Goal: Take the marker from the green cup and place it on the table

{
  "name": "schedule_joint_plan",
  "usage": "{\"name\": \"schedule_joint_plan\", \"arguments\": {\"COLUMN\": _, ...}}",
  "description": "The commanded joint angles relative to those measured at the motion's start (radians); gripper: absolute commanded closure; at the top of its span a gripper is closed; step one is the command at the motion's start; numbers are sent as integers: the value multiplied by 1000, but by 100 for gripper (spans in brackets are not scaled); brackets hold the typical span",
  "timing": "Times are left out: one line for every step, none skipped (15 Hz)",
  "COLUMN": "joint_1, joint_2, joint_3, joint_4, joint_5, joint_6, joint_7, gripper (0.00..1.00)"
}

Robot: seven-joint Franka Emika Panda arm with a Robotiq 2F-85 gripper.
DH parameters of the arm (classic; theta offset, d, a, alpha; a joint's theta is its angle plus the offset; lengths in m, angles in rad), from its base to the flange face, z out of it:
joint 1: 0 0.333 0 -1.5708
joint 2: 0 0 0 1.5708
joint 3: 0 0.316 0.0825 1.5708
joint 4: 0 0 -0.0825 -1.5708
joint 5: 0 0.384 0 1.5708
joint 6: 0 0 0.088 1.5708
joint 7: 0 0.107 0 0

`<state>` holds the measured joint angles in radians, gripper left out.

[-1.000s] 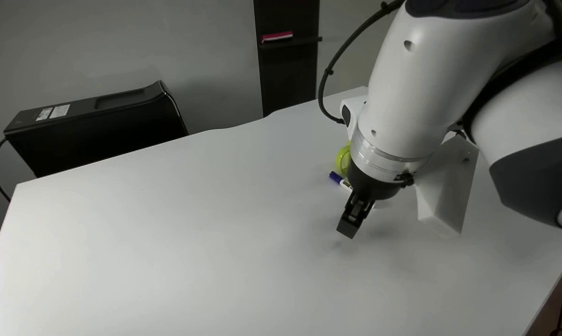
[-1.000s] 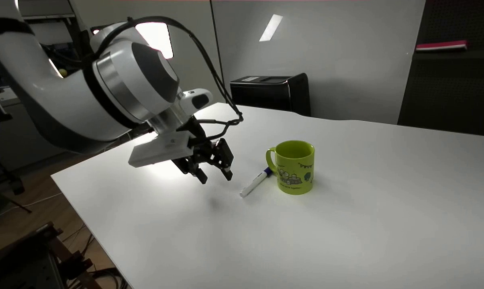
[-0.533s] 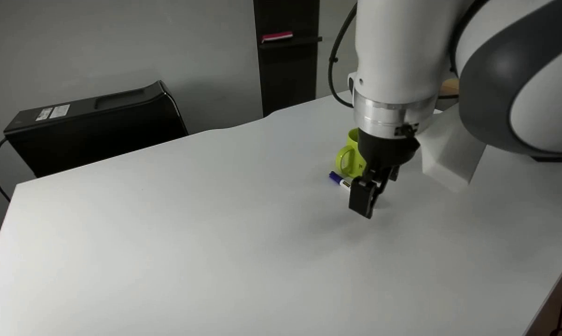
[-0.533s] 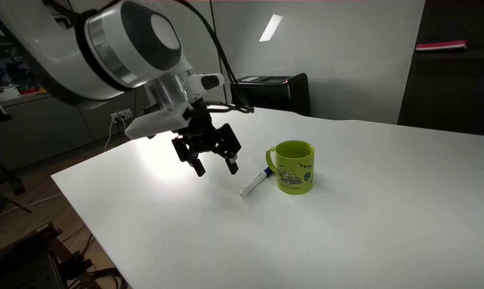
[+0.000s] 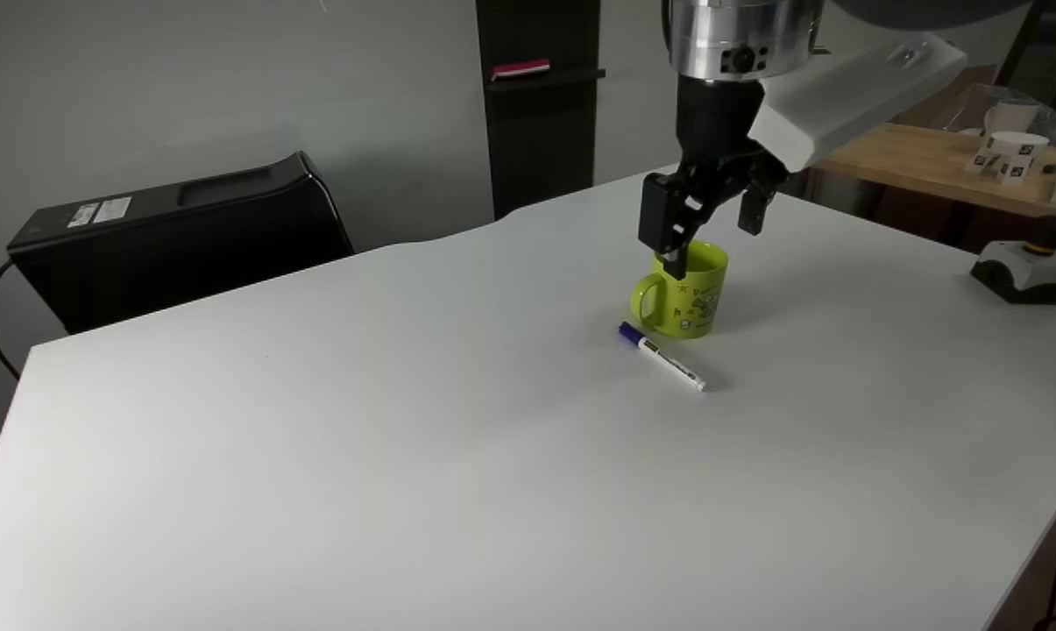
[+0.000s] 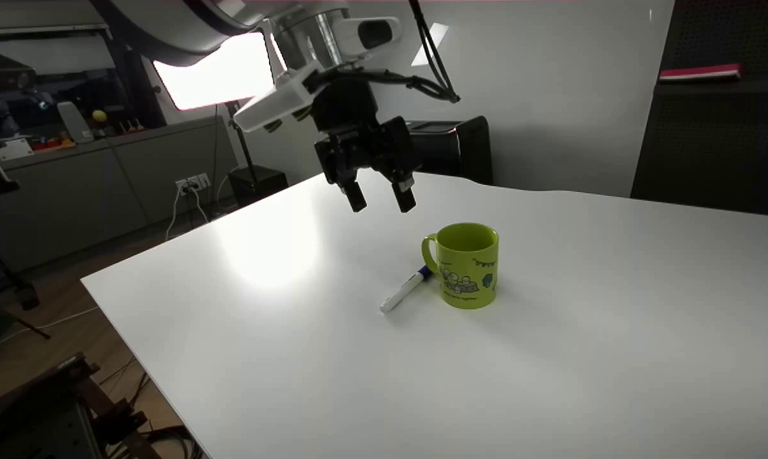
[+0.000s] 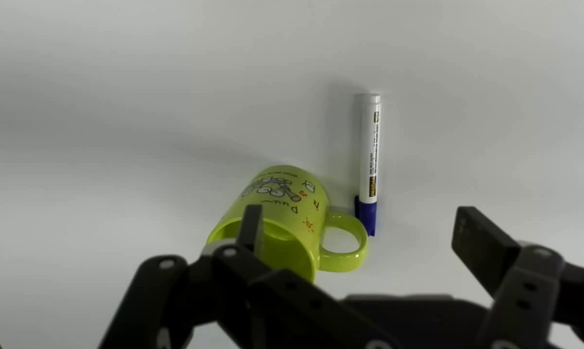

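Note:
The green cup point(image 5: 698, 302) stands upright on the white table point(image 5: 361, 438); it also shows in an exterior view point(image 6: 466, 271) and the wrist view point(image 7: 292, 208). The marker point(image 5: 668, 358), white with a blue cap, lies flat on the table outside the cup. Its cap end is beside the cup's handle, in an exterior view point(image 6: 406, 291) and the wrist view point(image 7: 369, 150); I cannot tell whether they touch. My gripper point(image 5: 713, 244) is open and empty, raised above the table, also in an exterior view point(image 6: 380, 199). In the wrist view one finger covers part of the cup's mouth.
A black box-shaped case point(image 5: 177, 237) stands by the far table edge, also in an exterior view point(image 6: 428, 150). A white and black device point(image 5: 1031, 276) sits at the table's edge. A wooden table point(image 5: 913, 166) with clutter stands beyond it.
My gripper has risen away from the table and turned to point more downward. In an exterior view it no longer covers the marker. The cup and marker have not moved.

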<state>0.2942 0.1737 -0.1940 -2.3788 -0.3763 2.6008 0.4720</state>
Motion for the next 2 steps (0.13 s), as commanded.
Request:
{"name": "schedule_joint_plan", "arguments": {"joint_1": -66, "joint_2": -5, "joint_3": 61, "joint_4": 3, "joint_5": -9, "joint_6": -6, "joint_7": 10, "gripper": 0}}
{"name": "schedule_joint_plan", "arguments": {"joint_1": -69, "joint_2": -5, "joint_3": 64, "joint_4": 3, "joint_5": -8, "joint_6": -6, "joint_7": 13, "gripper": 0}}
